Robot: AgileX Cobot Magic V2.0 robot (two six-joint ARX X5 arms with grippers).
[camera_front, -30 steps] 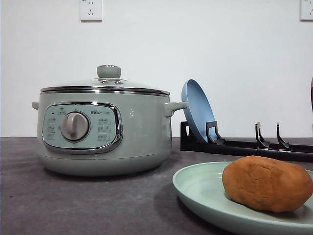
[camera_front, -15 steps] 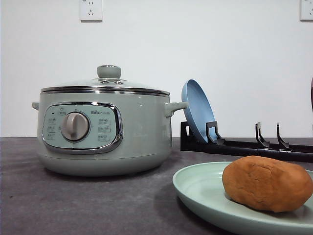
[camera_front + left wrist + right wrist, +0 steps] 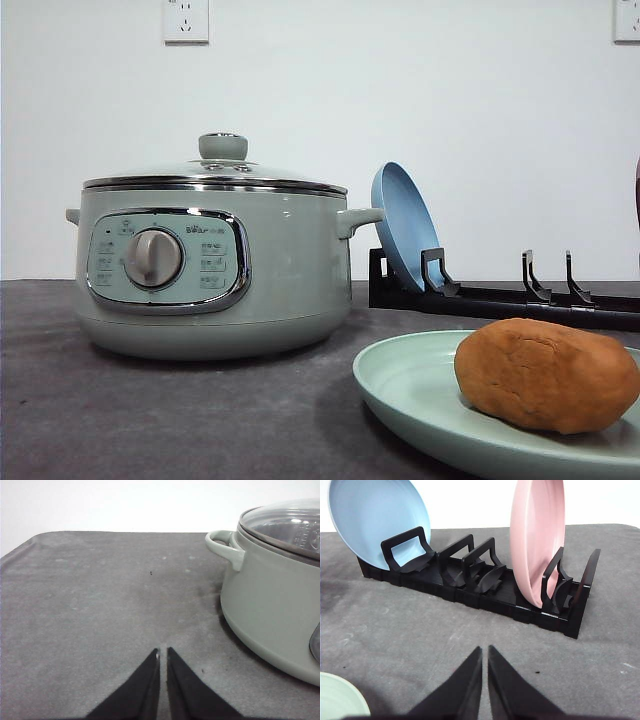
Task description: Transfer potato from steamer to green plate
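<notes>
While the potato (image 3: 545, 374) lies on the green plate (image 3: 420, 385), both claws sit pressed together, empty.

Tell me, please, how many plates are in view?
3. A green plate lies flat on the table with the potato on it. A blue plate and a pink plate stand upright at opposite ends of the black rack.

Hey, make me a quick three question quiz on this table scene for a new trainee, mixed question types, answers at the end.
1. True or false: the potato lies on the green plate.
2. The steamer lid is: A) on, B) off, C) tilted against the rack.
3. Fill in: the rack holds a blue plate and a ____ plate.

Key: 1 true; 2 A; 3 pink. Left claw and right claw are both shut and empty.
</notes>
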